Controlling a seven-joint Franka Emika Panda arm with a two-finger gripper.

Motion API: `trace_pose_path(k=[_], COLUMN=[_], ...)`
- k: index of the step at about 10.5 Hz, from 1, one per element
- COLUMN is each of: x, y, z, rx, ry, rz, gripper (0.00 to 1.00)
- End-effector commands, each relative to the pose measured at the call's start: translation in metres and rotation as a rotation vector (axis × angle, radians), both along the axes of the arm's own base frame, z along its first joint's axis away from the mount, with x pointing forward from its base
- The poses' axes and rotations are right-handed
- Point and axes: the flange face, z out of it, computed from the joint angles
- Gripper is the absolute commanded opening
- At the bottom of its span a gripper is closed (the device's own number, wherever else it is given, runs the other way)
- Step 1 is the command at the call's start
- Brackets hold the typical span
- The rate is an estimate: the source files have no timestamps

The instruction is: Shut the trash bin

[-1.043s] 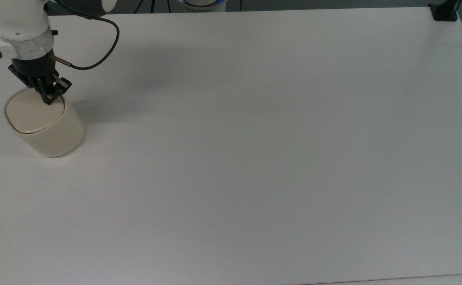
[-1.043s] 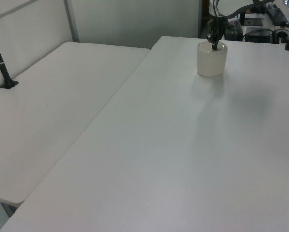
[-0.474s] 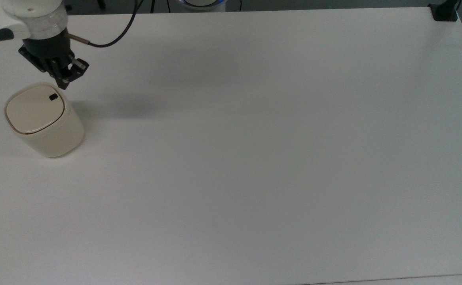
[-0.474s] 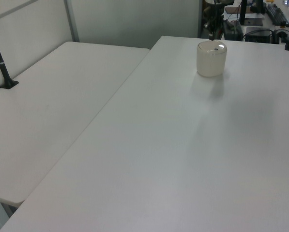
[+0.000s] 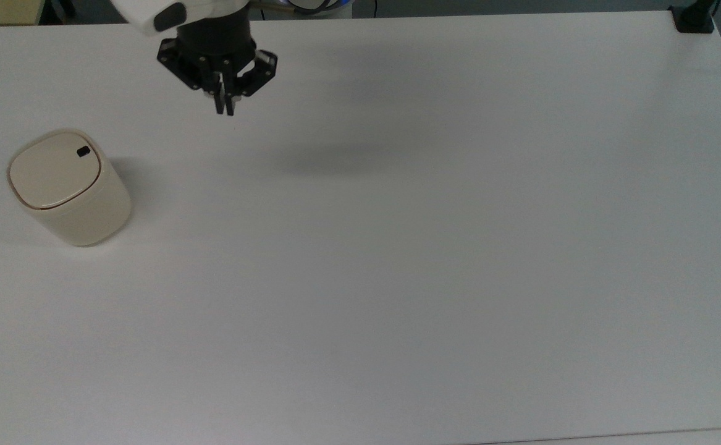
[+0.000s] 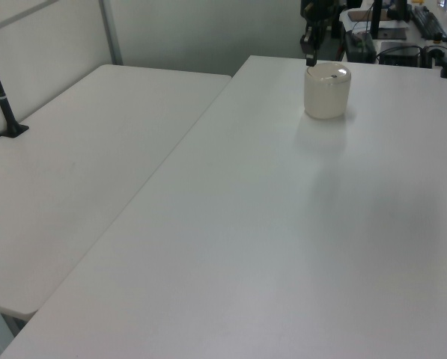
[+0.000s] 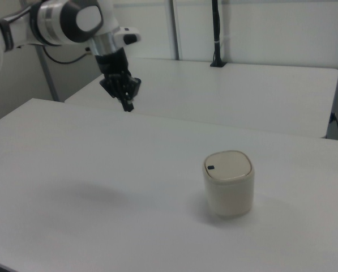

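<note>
Now the white table carries just one object, the trash bin, which stands near the top view's left edge with its flat lid lying level inside the thin brown rim line and the small black button uncovered at the lid's corner. A second ago the gripper was pressing down on that corner of the lid; half a second ago it had lifted just clear of it; now it hangs well apart from the bin, up toward the top view's upper middle, high above the table. Its two fingers are slightly apart and hold nothing. In the right view the arm reaches in from the right view's left, gripper pointing down. Judging by the seated lid and the retreat, the closing looks done.
</note>
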Motion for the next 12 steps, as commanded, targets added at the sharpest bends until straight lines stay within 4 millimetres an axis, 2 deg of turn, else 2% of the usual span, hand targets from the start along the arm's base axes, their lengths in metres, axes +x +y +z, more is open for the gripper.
trace_pose_path(k=[1,2,3,4,7,10,12], x=[-0.032,-0.036,-0.037,-0.037,-0.038,-0.043,-0.046], y=[0.042,0.045,0.055,0.055,0.063,0.057,0.06], z=[0.023,0.02,0.019,0.018,0.018,0.026,0.03], rx=[0.014,0.019,0.042,0.047,0.042,0.044,0.04], ry=[0.021,0.05,0.055,0.055,0.056,0.042,0.038], rz=[0.068,0.07,0.072,0.051,0.046,0.0,-0.039], gripper=[0.21,0.3,0.56,1.0,1.0,1.0,1.0])
